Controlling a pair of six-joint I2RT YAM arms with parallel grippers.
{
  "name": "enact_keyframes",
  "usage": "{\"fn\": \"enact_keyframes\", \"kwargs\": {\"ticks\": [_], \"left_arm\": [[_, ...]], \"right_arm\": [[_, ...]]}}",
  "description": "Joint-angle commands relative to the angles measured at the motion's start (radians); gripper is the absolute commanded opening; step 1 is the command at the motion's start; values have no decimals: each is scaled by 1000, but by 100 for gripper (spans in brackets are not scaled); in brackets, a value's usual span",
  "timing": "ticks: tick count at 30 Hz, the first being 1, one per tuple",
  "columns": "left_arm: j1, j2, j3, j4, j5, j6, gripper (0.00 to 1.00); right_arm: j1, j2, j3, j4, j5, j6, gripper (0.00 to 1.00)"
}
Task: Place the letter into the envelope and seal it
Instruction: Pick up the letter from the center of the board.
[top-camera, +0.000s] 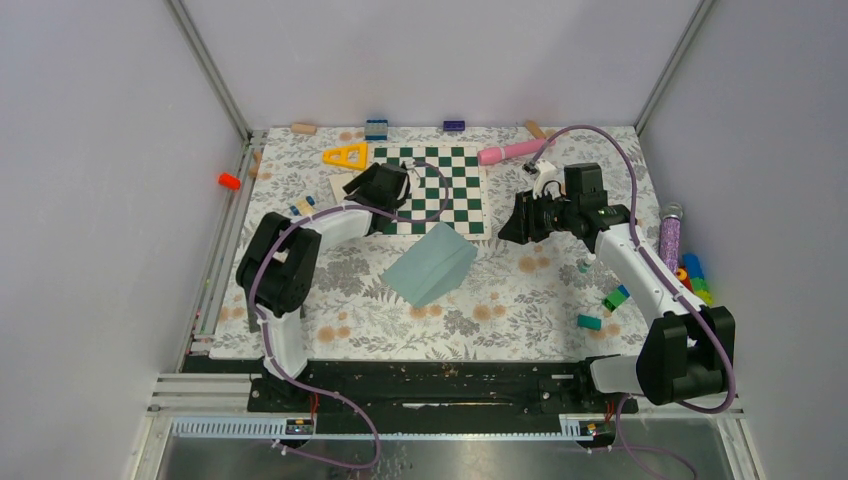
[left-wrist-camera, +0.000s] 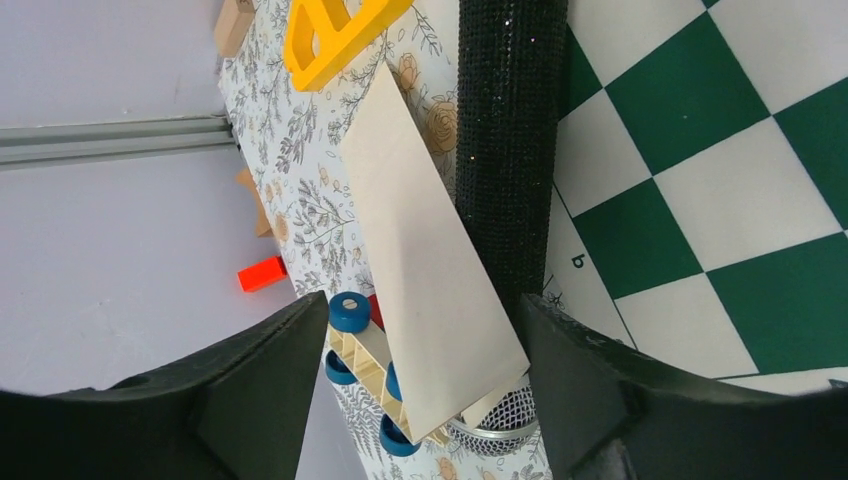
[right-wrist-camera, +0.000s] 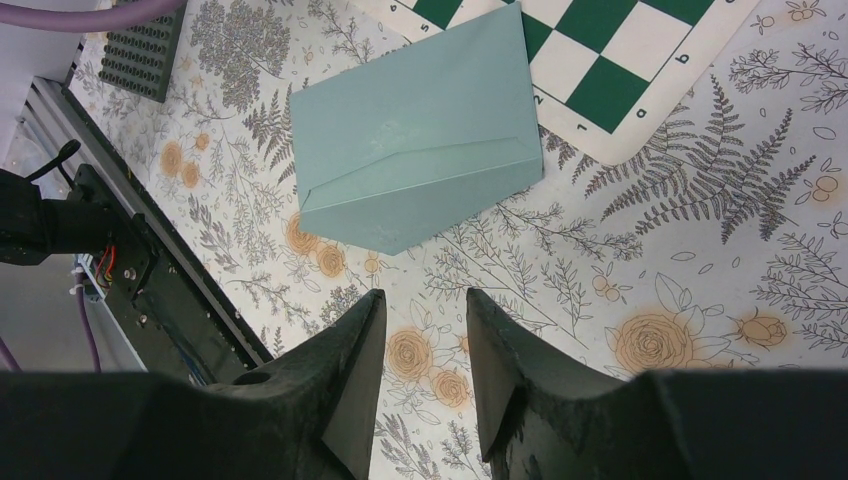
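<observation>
The teal envelope (top-camera: 430, 262) lies flat on the floral mat, its far corner on the chessboard's edge; it also shows in the right wrist view (right-wrist-camera: 420, 140). The cream folded letter (left-wrist-camera: 420, 270) lies beside the chessboard's left edge, resting partly on a black glittery microphone (left-wrist-camera: 510, 150) and a toy with blue wheels (left-wrist-camera: 360, 350). My left gripper (left-wrist-camera: 420, 350) is open, its jaws on either side of the letter's near end without gripping it. In the top view only a corner of the letter (top-camera: 343, 186) shows beside the left gripper (top-camera: 385, 185). My right gripper (right-wrist-camera: 425, 310) is open and empty above the mat, right of the envelope.
The green-white chessboard (top-camera: 455, 175) lies at the back middle. A yellow triangle (top-camera: 347, 155), a pink object (top-camera: 510, 150), a purple glitter tube (top-camera: 670, 235), coloured blocks (top-camera: 690, 275) and an orange block (top-camera: 229, 181) lie around it. A dark studded baseplate (right-wrist-camera: 140, 50) lies near the left arm.
</observation>
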Motion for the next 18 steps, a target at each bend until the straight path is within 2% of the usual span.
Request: {"fn": "enact_keyframes", "kwargs": {"ticks": [1, 9, 18], "left_arm": [[8, 14, 21, 26, -20, -4, 69], [13, 9, 15, -18, 8, -23, 53], [16, 13, 17, -40, 18, -33, 41]], "right_arm": [[-7, -2, -1, 20, -27, -8, 43], [-7, -1, 1, 20, -30, -6, 43], [-6, -1, 0, 20, -35, -5, 43]]}}
